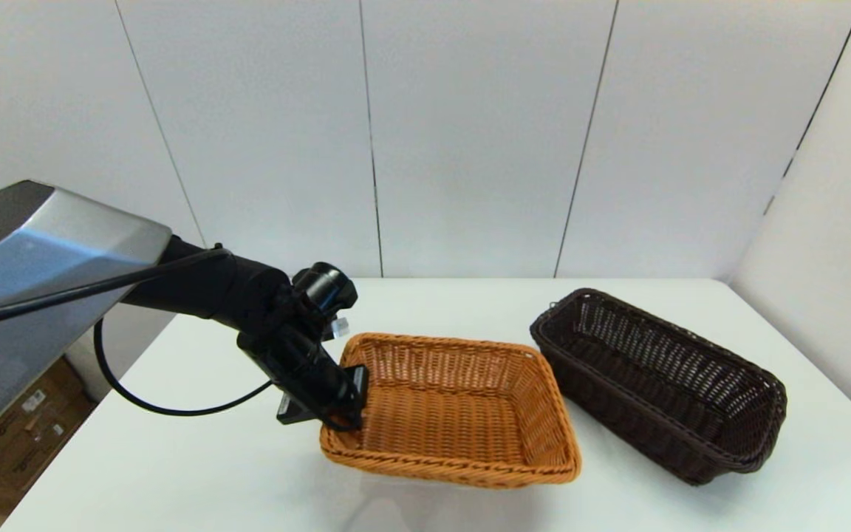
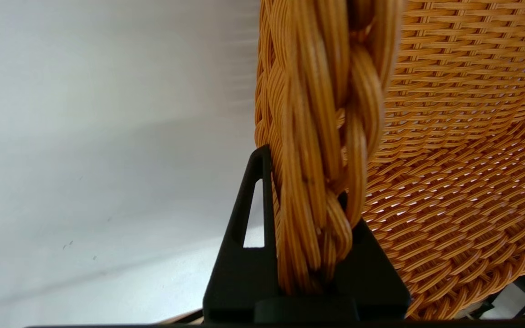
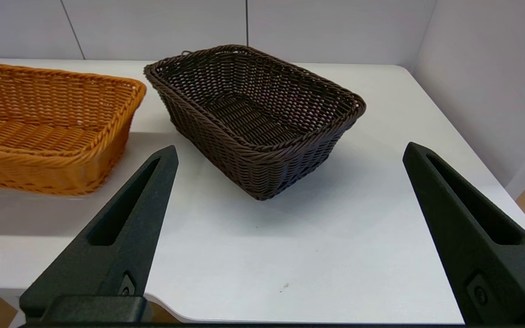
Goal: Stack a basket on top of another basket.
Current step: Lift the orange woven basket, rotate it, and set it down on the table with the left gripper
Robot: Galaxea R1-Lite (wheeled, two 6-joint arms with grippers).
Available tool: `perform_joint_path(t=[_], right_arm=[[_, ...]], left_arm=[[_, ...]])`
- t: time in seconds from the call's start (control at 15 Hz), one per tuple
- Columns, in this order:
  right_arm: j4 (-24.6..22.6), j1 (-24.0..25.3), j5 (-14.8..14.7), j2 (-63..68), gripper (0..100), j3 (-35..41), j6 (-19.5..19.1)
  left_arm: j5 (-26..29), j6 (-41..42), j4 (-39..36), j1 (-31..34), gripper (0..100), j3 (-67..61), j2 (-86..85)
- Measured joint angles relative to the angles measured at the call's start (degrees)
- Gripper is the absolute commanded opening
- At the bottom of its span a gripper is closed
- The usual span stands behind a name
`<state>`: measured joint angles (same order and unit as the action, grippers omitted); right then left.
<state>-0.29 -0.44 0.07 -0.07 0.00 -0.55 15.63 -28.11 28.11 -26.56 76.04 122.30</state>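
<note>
The orange-tan basket (image 1: pixel 462 414) sits at the table's middle. My left gripper (image 1: pixel 348 403) is shut on the braided rim (image 2: pixel 321 136) of its left short end, one finger outside the wall and one inside. That basket (image 3: pixel 39 127) casts a wide shadow below it, and I cannot tell whether it is raised off the table. The dark brown basket (image 1: pixel 654 384) stands upright and empty to its right, apart from it. My right gripper (image 3: pixel 290 149) is open near the table's front edge, facing the dark basket (image 3: pixel 253 105) from a distance; it is out of the head view.
The white table (image 1: pixel 174 458) has white wall panels (image 1: pixel 470 133) behind it and along its right side. Cardboard boxes (image 1: pixel 26 428) lie on the floor at the left, below the left arm.
</note>
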Motion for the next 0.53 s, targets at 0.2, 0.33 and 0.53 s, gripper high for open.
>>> perform_joint_path(t=[0.2,0.33,0.53], right_arm=[[0.0,0.0,0.0,0.0,100,0.0,0.0],[0.0,0.0,0.0,0.0,100,0.0,0.0],[0.0,0.0,0.0,0.0,100,0.0,0.0]], left_arm=[[0.0,0.6,-0.5,-0.6,0,0.2,1.2],[0.1,0.6,-0.6,-1.2,0,0.2,1.8],[-0.1,0.5,-0.5,-1.2,0,0.3,2.2]])
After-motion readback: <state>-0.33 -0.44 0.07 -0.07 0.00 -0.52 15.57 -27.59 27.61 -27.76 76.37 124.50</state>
